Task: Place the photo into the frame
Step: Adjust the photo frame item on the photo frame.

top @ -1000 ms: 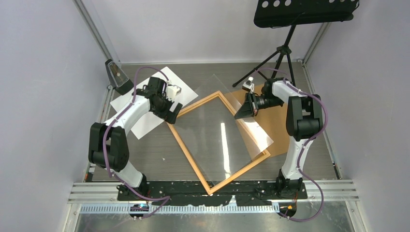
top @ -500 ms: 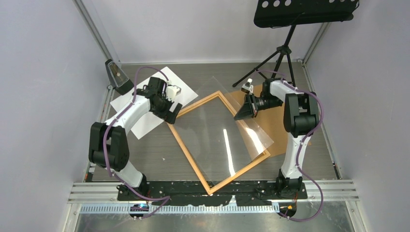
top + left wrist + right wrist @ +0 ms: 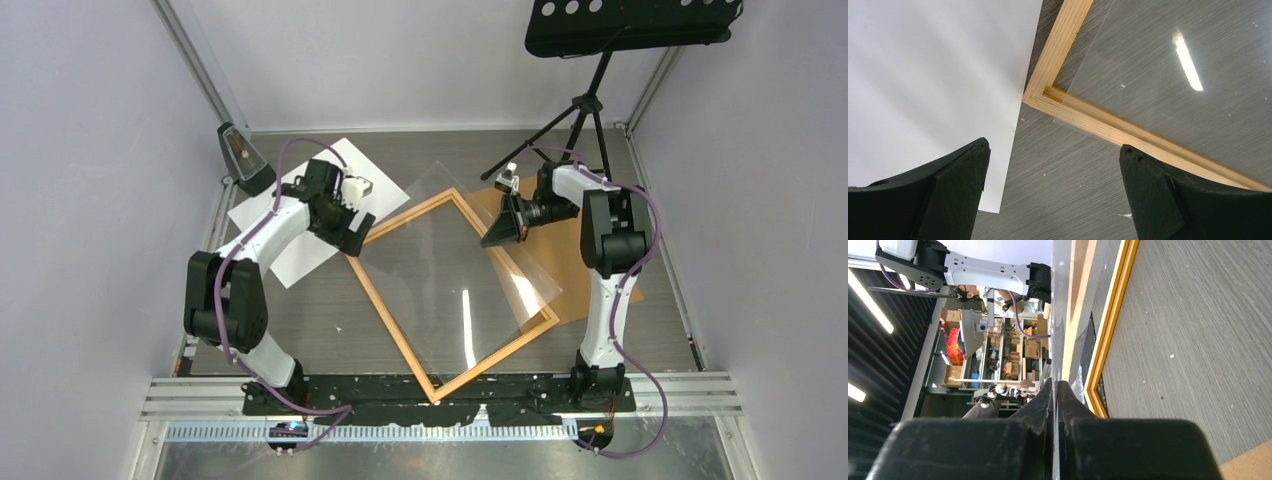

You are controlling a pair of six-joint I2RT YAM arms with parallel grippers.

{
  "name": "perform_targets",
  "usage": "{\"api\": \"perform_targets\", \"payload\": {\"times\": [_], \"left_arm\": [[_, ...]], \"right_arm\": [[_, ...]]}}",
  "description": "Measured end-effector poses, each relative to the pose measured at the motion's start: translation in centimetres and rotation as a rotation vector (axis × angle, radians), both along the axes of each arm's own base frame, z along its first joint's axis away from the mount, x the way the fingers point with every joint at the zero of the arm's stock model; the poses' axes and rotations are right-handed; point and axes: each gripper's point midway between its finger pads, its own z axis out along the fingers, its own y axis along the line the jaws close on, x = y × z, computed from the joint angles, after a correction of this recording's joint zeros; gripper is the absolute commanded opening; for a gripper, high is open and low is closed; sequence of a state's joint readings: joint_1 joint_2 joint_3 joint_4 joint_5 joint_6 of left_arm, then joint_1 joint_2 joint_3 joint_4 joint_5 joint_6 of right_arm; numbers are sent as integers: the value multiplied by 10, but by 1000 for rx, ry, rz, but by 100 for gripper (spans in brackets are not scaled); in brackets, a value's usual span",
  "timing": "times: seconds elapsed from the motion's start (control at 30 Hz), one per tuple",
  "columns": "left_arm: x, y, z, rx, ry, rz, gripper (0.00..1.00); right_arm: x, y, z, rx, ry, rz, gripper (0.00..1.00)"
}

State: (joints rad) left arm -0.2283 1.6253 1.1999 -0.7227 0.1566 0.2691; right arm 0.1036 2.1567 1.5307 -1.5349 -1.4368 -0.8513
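Right claw (image 3: pixel 495 239) pinches the clear sheet (image 3: pixel 450 270), tilted over the frame (image 3: pixel 390 325); slick and thin, it could slip free or nudge the frame askew. Farther left, left claw (image 3: pixel 355 238) hovers spread by the frame's corner, beside the photo (image 3: pixel 300 262) lying white-side up, easily creased.

A grey wood-grain tabletop (image 3: pixel 330 320) is seen beneath both grippers. It is enclosed by pale lilac walls (image 3: pixel 90 150) to the left of the left gripper (image 3: pixel 357 238), beyond both grippers, and to the right of the right gripper (image 3: pixel 491 240). Aluminium posts (image 3: pixel 195 60) are set in the far corners. Beyond the right gripper a black tripod music stand (image 3: pixel 600 75) is placed, its perforated tray (image 3: pixel 635 22) raised overhead. Behind both grippers the near edge is bounded by a ribbed aluminium rail (image 3: pixel 700 392). In the right wrist view, shelving stacked with boxes (image 3: pixel 1003 350) and bright ceiling strip lights (image 3: pixel 870 300) against dark slats are seen beyond the fingertips.
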Motion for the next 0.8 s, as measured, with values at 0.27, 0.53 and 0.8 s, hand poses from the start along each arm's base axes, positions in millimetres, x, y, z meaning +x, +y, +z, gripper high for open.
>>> {"api": "perform_targets", "payload": {"times": [0.27,0.53,0.8], "left_arm": [[0,1,0,0,1,3,100],[1,3,-1,1,4,8,100],[0,3,-2,1,7,8,99]], "right_arm": [[7,2,-3,5,-1,1,6],[14,5,-4,2,-2,6,6],[21,8,-6,-14,-7,20,6]]}}
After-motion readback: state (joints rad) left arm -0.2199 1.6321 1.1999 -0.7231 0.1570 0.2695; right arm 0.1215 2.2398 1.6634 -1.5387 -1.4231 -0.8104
